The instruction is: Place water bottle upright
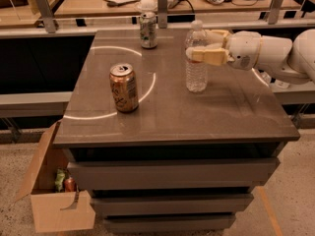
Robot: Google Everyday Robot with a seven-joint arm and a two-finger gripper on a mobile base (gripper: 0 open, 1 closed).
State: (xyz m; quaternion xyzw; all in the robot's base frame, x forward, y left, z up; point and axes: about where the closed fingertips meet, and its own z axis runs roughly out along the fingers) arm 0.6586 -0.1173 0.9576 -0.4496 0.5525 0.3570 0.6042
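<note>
The soda can [123, 87] near the front edge is well apart, so no worry there. Behind it the water bottle [196, 75] stands upright on the table [167, 117], its base seemingly down. I'd let go slowly, then back straight out. The gripper [199, 45] is letting go of the bottle's shoulder, and the arm [266, 50] reaches in level from the right.

Dim warm light, curved glare arcs on the table [236, 117] — end effector [199, 47], releasing the water bottle [196, 76], brightest.
</note>
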